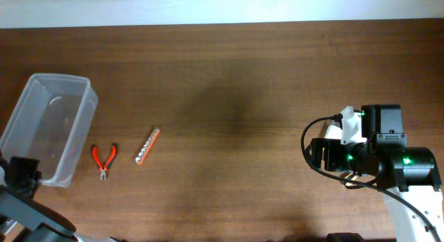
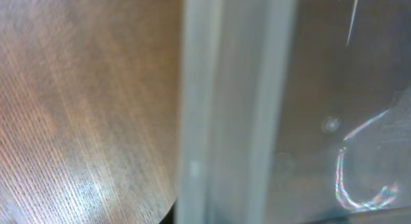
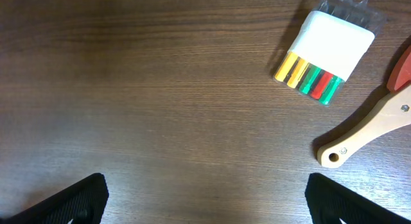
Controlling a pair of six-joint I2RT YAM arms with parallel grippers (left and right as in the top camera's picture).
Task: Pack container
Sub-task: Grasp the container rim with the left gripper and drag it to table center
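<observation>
Markers (image 3: pixel 324 54), seen upper right in the right wrist view, are probably best straddled by the spread, empty right claw (image 3: pixel 205 201). The container (image 1: pixel 48 127) is placed at the overhead frame's left; the left claw (image 1: pixel 29 174) is closed.

Overhead looks straight down on the whole table (image 1: pixel 229 75), container (image 1: pixel 48 127) included. Left wrist sits close against container's rim, sharing it with overhead. Right wrist faces down at tabletop, well apart from container.

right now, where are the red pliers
Overhead view: the pliers lie on the left side of the table, between the clear container and the orange strip of bits, touching neither.
</observation>
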